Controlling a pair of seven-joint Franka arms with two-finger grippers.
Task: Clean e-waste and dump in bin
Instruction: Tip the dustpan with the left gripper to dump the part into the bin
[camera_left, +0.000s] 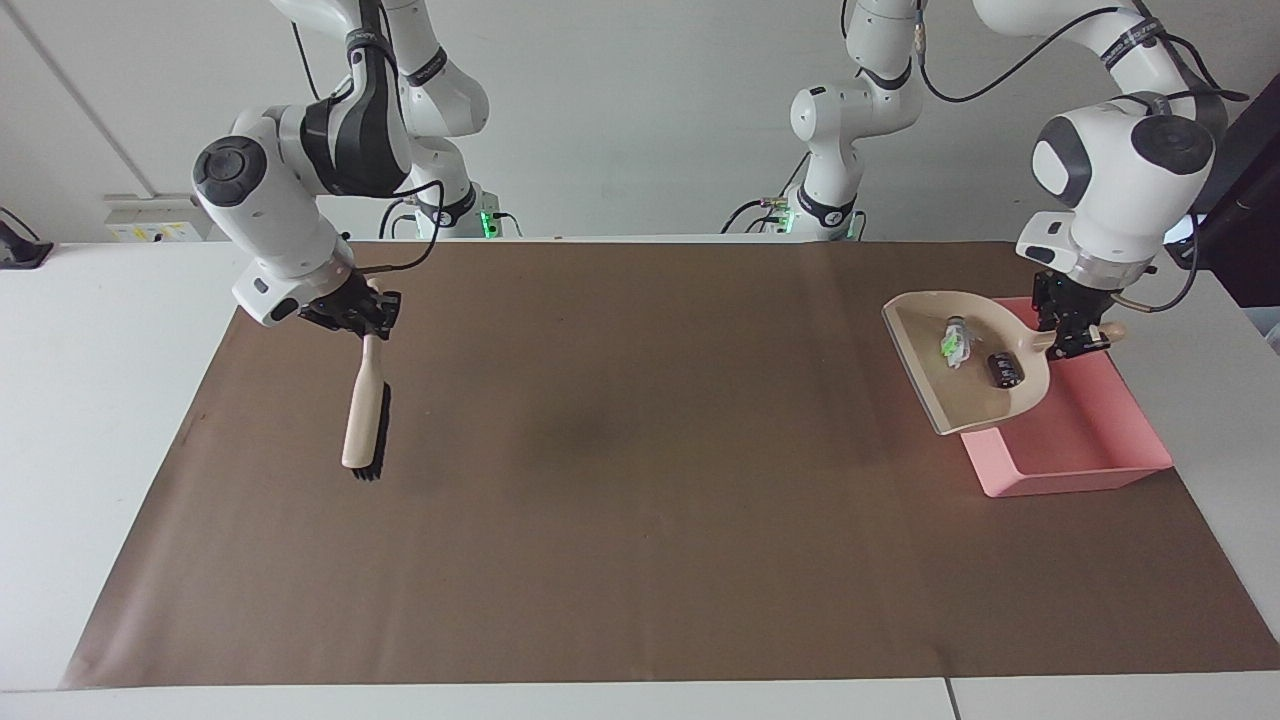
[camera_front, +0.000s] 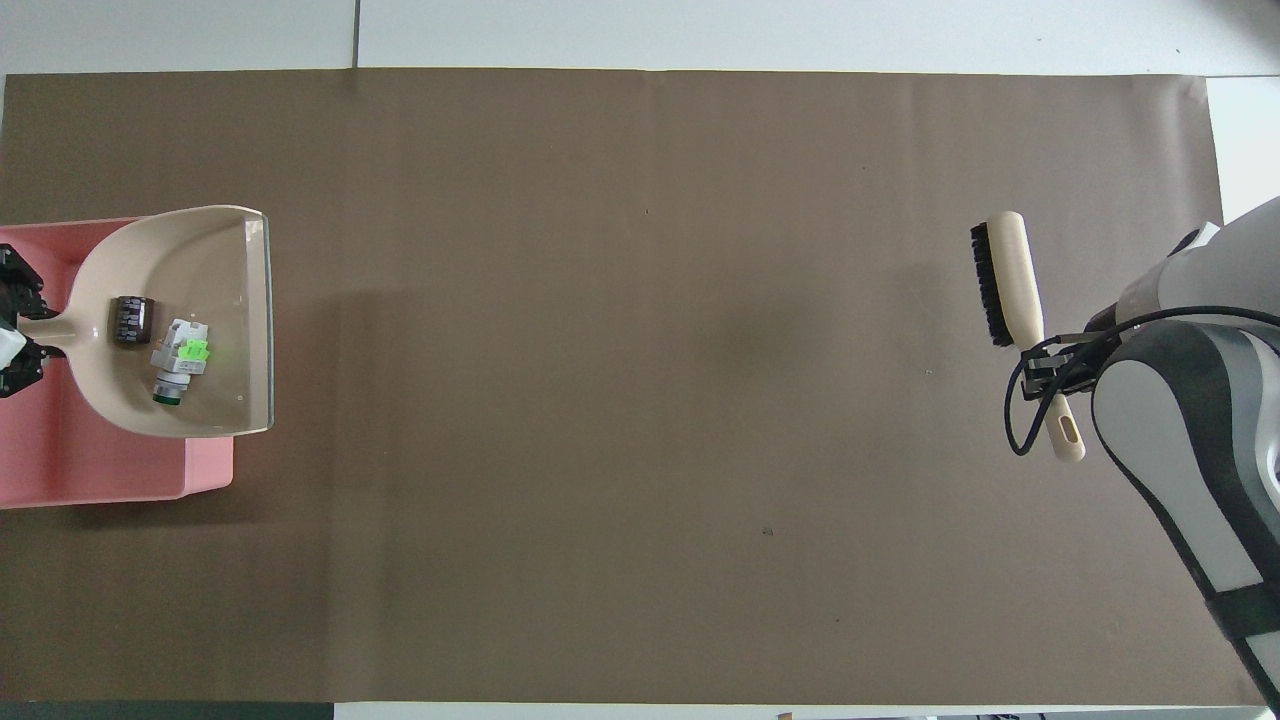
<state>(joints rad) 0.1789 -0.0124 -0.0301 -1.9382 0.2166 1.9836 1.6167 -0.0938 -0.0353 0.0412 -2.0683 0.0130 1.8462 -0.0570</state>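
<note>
Two arms work over a white worktop (camera_left: 120, 420) that carries a wide brown mat (camera_left: 620, 480) across most of its surface. The pink bin (camera_left: 1085, 455) sits on the mat at the left arm's end of the worktop. A beige dustpan (camera_left: 960, 385) hangs in the air above the bin, tilted, with its open mouth over the mat beside the bin's wall; in the overhead view it covers the part of the bin farther from the robots. The left gripper (camera_left: 1075, 335) is clenched on the dustpan's handle. At the right arm's end of the worktop, a brush (camera_left: 365, 410) with a pale handle and black bristles hangs over the mat, bristle end lowest. The right gripper (camera_left: 362, 315) is clenched on the brush's handle near its upper end. The e-waste lies inside the dustpan, near its back wall: a white-grey piece (camera_left: 955, 342) with a bright green patch, and just beside it, closer to the handle, a small black cylinder (camera_left: 1004, 368). In the overhead view the two pieces appear almost touching.
</note>
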